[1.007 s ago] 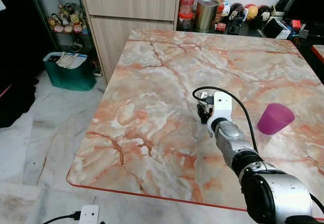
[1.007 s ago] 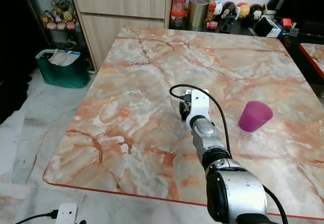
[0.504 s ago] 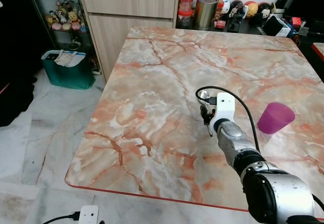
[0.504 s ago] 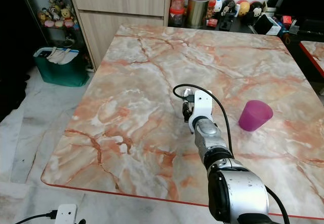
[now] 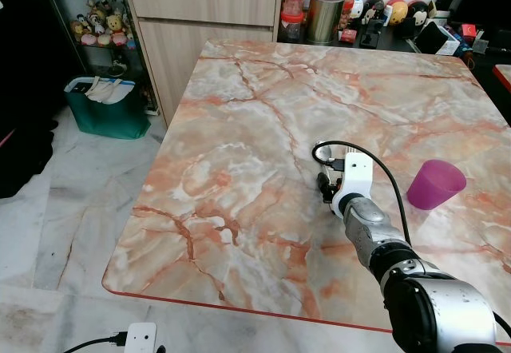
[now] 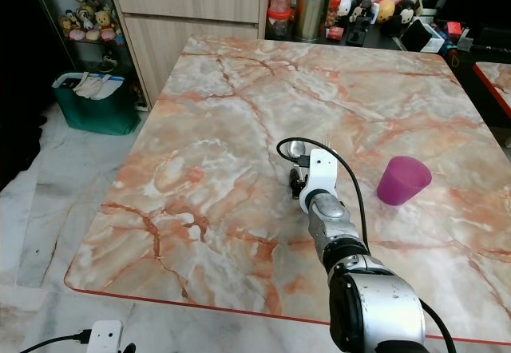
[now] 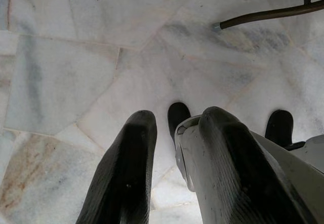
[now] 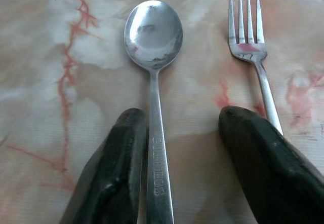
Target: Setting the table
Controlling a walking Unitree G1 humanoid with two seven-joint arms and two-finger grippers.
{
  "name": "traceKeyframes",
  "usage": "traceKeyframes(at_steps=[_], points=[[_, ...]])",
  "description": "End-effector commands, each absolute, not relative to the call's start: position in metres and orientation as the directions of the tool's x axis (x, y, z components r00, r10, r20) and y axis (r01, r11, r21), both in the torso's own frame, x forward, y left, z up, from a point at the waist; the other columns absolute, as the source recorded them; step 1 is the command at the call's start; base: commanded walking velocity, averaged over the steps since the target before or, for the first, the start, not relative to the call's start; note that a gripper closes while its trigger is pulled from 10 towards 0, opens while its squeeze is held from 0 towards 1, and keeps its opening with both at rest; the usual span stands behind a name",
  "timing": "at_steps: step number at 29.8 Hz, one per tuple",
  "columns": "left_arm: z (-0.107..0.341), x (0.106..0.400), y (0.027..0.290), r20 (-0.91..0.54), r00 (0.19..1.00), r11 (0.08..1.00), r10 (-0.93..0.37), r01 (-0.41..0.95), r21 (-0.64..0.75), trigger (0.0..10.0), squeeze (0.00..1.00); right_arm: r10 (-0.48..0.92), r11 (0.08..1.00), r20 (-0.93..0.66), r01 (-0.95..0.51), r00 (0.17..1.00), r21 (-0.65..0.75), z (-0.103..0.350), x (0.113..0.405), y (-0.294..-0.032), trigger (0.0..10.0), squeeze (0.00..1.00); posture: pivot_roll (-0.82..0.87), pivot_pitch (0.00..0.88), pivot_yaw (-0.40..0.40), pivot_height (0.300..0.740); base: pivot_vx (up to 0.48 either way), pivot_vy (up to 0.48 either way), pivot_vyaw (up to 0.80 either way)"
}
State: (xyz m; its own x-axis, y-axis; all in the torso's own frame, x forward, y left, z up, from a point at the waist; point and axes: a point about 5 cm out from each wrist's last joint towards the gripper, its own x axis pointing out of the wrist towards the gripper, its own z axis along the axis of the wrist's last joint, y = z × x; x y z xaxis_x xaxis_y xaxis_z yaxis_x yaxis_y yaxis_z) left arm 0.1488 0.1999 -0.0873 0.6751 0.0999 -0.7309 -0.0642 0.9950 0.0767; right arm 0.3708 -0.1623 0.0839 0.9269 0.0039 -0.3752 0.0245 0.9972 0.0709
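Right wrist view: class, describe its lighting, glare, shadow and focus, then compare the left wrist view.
Right wrist view: the spoon bowl mirrors its surroundings with a mild bright sheen; the fork lies sharp beside it; the near black fingers look softer and shade the table between them. Left wrist view: even daylight on pale floor tiles, fingers large and dark, no glare.

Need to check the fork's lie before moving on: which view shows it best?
The right wrist view: the fork lies flat on the table beside the spoon, tines plain, past the open right gripper. The eye views mostly hide it behind that wrist.
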Motion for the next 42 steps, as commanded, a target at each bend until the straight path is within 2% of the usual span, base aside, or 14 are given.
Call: traceKeyframes(at_steps=[1,23,34,35,36,42], points=[[-0.114,0.080,0.186,-0.889,0.457,0.999,0.040,-0.013,0.038,10.0,0.00,0.001,0.995,-0.438,0.042,0.899,0.089,0.069,0.362,-0.164,0.0,0.00,0.16,0.193,-0.079,0.740,0.000,0.000,0.00],[-0.114,0.088,0.182,-0.893,0.450,1.000,0.023,-0.005,0.024,10.0,0.00,0.066,0.994,-0.429,-0.020,0.901,0.111,0.067,0.361,-0.148,0.0,0.00,0.16,0.177,-0.083,0.740,0.000,0.000,0.00],[-0.114,0.090,0.183,-0.896,0.442,0.999,0.038,-0.014,0.036,10.0,0.00,0.103,0.993,-0.426,-0.065,0.899,0.103,0.059,0.356,-0.140,0.0,0.00,0.16,0.131,-0.088,0.740,0.000,0.000,0.00],[-0.113,0.092,0.184,-0.895,0.444,0.999,0.045,-0.022,0.040,10.0,0.00,0.114,0.993,-0.413,-0.086,0.904,0.084,0.061,0.356,-0.137,0.4,0.00,0.17,0.111,-0.092,0.740,0.000,0.000,0.00],[-0.112,0.096,0.185,-0.891,0.450,0.998,0.057,-0.032,0.047,10.0,0.00,0.136,0.990,-0.384,-0.114,0.913,0.078,0.065,0.359,-0.132,10.0,0.00,0.16,0.094,-0.095,0.740,0.000,0.000,0.00],[-0.108,0.113,0.185,-0.873,0.483,0.998,0.064,-0.049,0.046,10.0,0.00,0.194,0.980,-0.263,-0.174,0.945,0.096,0.085,0.367,-0.117,10.0,0.00,0.15,0.041,-0.102,0.740,0.000,0.000,0.00]])
